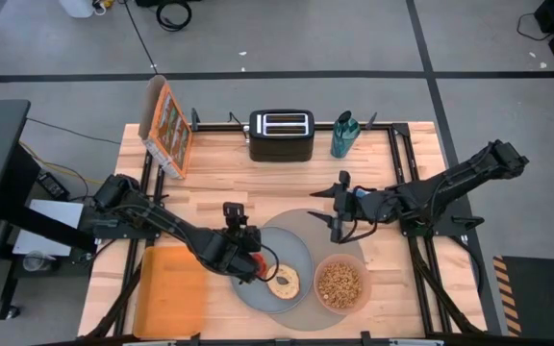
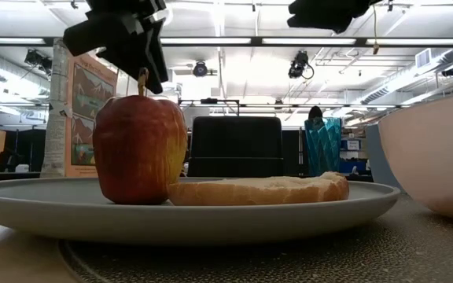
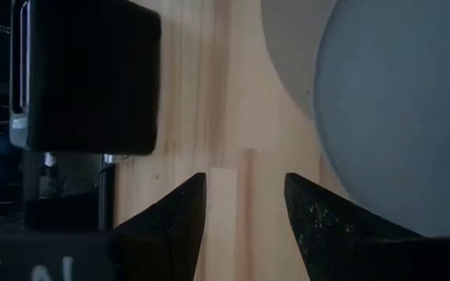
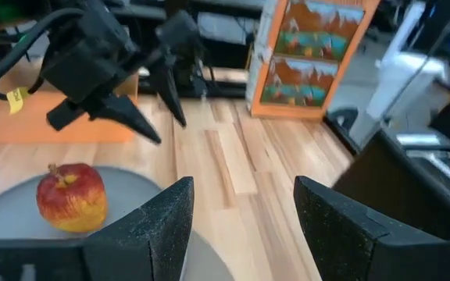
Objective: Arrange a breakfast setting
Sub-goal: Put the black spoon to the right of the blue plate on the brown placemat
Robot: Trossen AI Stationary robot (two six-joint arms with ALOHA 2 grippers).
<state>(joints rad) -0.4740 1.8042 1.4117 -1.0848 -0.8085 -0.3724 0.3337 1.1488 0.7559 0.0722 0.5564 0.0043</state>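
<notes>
A red apple stands upright on the grey-blue plate, beside a bagel that lies flat on the same plate. The plate rests on the big round grey mat. A pink bowl filled with cereal stands on the mat to the plate's right. My left gripper is open just above the apple and apart from it. My right gripper is open and empty above the mat's far edge. The cup and the spoon are at the table's far edge.
A black toaster, a teal cup and an upright cereal box stand along the table's far edge. A flat orange tray lies at the near left. Bare wood shows between the toaster and the mat.
</notes>
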